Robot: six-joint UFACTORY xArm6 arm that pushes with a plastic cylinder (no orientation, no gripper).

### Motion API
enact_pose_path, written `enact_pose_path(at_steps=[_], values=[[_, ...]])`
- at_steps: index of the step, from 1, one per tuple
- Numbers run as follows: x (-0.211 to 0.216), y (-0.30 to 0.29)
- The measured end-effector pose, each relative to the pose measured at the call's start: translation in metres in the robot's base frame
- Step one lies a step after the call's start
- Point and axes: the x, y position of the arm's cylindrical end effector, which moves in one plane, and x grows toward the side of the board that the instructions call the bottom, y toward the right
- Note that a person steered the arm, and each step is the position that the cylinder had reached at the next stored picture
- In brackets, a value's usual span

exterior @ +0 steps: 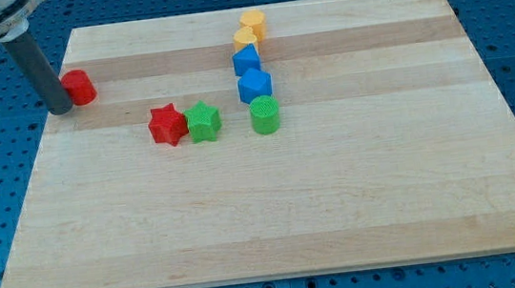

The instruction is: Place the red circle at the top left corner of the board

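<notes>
The red circle (80, 87) sits near the board's left edge, in the upper left part of the wooden board (274, 209). My tip (61, 109) rests on the board just left of and slightly below the red circle, touching or almost touching it. The dark rod rises from it toward the view's top left corner.
A red star (167, 125) and a green star (203, 122) sit side by side left of centre. A green circle (265, 115) lies right of them. Above it run a blue block (254, 86), another blue block (246, 60), and two orange blocks (246, 39), (252, 23).
</notes>
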Motion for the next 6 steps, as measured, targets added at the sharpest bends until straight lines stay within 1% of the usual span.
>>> enact_pose_path(at_steps=[1, 2, 3, 4, 5, 6], values=[[-0.016, 0.011], [-0.021, 0.017], [-0.018, 0.018], [-0.019, 0.038], [-0.029, 0.048], [-0.052, 0.048]])
